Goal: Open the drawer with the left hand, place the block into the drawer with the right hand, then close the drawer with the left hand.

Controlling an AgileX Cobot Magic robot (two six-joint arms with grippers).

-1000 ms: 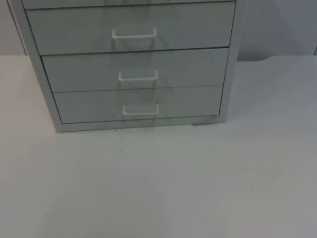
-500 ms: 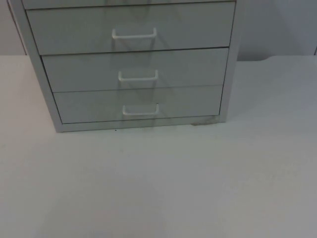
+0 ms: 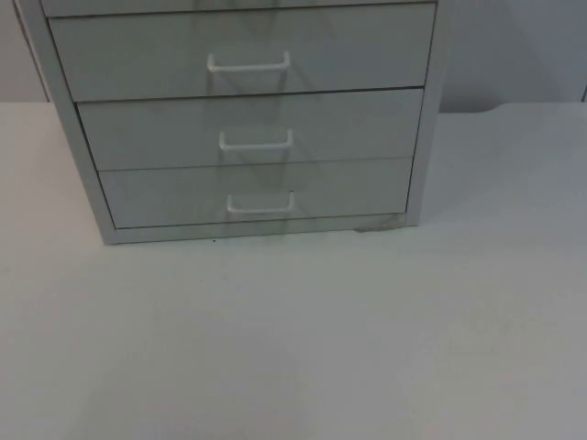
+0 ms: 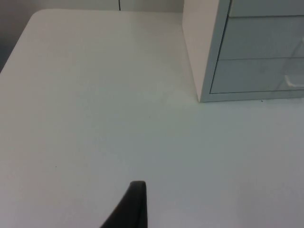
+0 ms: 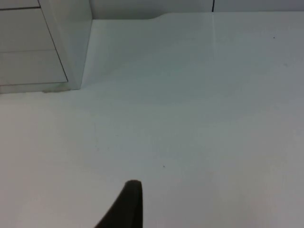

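Observation:
A grey cabinet [image 3: 83, 174] stands at the back of the white table with at least four drawers, all pushed in. The three lowest drawers [image 3: 156, 197] each carry a white handle [image 3: 260, 203] at the centre. My left gripper [image 4: 135, 206] waits over bare table left of the cabinet, whose left side [image 4: 199, 47] faces it. Over the table to the cabinet's right waits my right gripper [image 5: 130, 204], well short of the cabinet's right front corner [image 5: 71, 47].
The white table top [image 3: 303, 339] stretches wide in front of the cabinet and on both its sides. Behind runs the grey partition wall [image 3: 514, 46]. The table's left edge [image 4: 19, 38] lies near the left arm.

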